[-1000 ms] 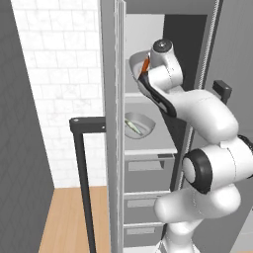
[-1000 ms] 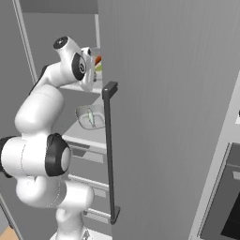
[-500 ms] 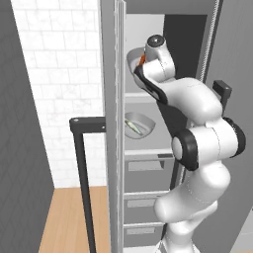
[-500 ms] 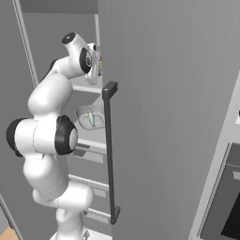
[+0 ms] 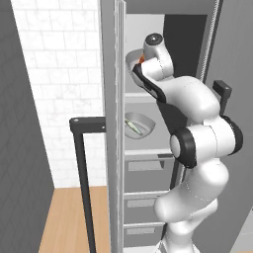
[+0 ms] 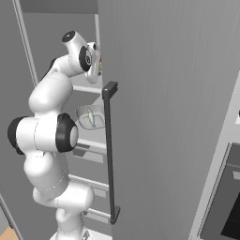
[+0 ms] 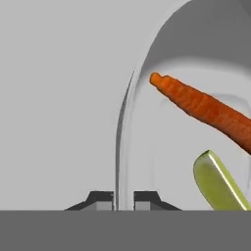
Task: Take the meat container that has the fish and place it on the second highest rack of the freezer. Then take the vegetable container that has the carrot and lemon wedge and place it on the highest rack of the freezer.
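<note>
Fish tub (image 5: 138, 126) sitting mid-frame on 2nd rack. Gripper (image 7: 123, 198) clenching carrot tub's rim (image 7: 122, 142), hovering at top rack (image 5: 141, 97); release pending.

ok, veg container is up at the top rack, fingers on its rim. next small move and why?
Probably open the gripper and let go. Its fingers pinch the vegetable container's rim, with carrot and lemon wedge inside, at the freezer's top shelf. The meat container with fish sits one shelf lower. Contact with the shelf isn't visible, so ease down first.
</note>
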You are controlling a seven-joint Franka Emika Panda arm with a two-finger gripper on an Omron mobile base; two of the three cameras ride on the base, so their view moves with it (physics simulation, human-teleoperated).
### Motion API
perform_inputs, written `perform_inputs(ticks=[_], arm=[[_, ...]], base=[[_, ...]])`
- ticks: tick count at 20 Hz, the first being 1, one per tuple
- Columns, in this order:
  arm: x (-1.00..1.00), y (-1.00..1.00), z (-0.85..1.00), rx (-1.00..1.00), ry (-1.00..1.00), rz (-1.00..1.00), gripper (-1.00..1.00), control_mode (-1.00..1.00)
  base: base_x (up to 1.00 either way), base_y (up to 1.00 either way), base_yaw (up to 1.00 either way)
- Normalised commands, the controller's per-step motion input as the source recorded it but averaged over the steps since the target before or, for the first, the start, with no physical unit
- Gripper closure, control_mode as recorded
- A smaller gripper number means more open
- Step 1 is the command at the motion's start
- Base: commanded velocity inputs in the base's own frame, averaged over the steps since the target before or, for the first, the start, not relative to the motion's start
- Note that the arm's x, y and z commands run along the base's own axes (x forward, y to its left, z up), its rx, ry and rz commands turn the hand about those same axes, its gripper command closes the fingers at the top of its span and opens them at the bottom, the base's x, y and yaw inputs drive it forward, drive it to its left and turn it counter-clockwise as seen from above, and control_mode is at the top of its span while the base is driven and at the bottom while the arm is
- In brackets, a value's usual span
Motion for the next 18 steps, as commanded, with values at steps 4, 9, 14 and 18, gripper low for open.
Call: perform_inputs(ticks=[4,9,14,18], arm=[[0.0,0.0,0.0,0.0,0.0,0.0,-1.0,-1.0],[0.0,0.0,0.0,0.0,-0.01,0.0,-1.0,-1.0],[-0.74,0.0,-0.08,0.0,-0.3,0.07,-1.0,-1.0],[-0.92,0.0,0.19,0.0,-0.23,0.0,-1.0,-1.0]], base=[[0.0,0.0,0.0],[0.0,0.0,0.0],[0.0,0.0,0.0],[0.0,0.0,0.0]])
